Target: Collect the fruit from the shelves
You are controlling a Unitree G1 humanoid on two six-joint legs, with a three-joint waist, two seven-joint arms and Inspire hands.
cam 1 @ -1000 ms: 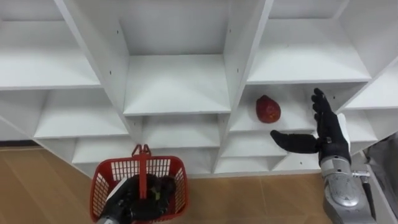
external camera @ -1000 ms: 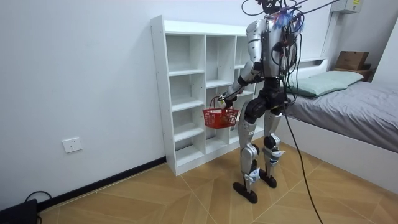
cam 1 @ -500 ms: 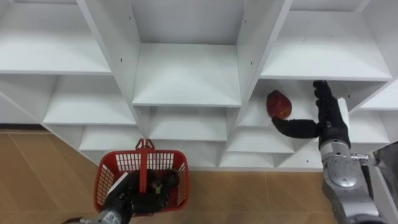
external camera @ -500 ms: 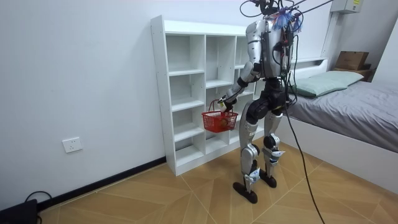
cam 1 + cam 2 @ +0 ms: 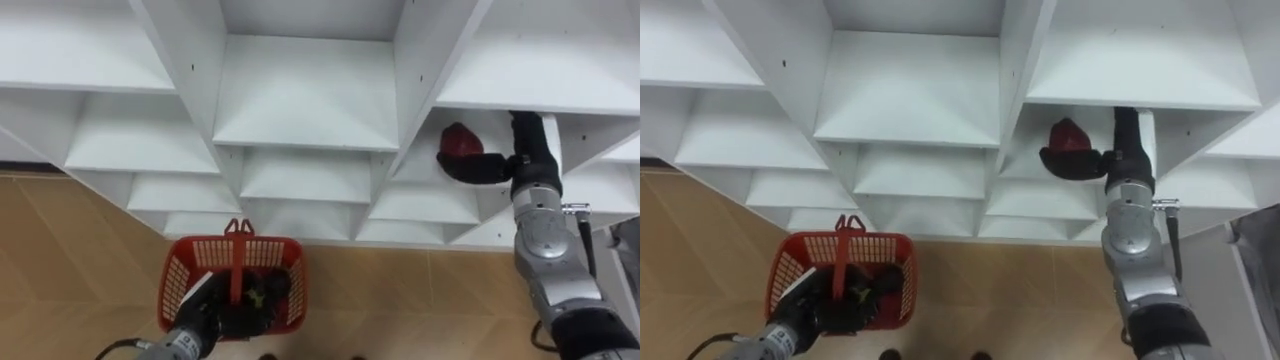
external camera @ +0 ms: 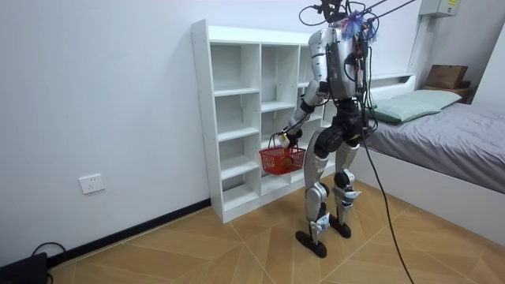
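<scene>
Reaching further in since the earlier frame, the right hand [image 5: 520, 165] now sits inside the compartment at the right of the frame, where a moment ago it hung in front of the opening. The red fruit [image 5: 458, 140] lies on that compartment's board, at the upper right. The hand is up against the fruit. Its thumb runs along the fruit's lower front edge and its fingers [image 5: 527, 130] stand straight just to the right, with their tips hidden by the board above. The hand reads as open, cupped to the fruit rather than closed on it. That posture looks meant to bracket the fruit from two sides, so that a squeeze would trap it rather than roll it deeper into the white shelf unit [image 5: 310, 90].

At the lower left, the left hand [image 5: 205, 305] is curled round the upright handle [image 5: 237, 262] of the red basket [image 5: 180, 285]. The basket hangs over the wooden floor [image 5: 80, 260], below and to the left of the fruit's compartment. Holding it low and clear of the shelves keeps its mouth free for the drop. What already lies inside it is too dark to make out.

In the room view the robot stands upright, close against the shelf unit's front, with the basket hanging at about hip height.

The pick appears to be at the closing stage. Next the hand would need to wrap the fruit firmly before drawing it out under the board's edge.
</scene>
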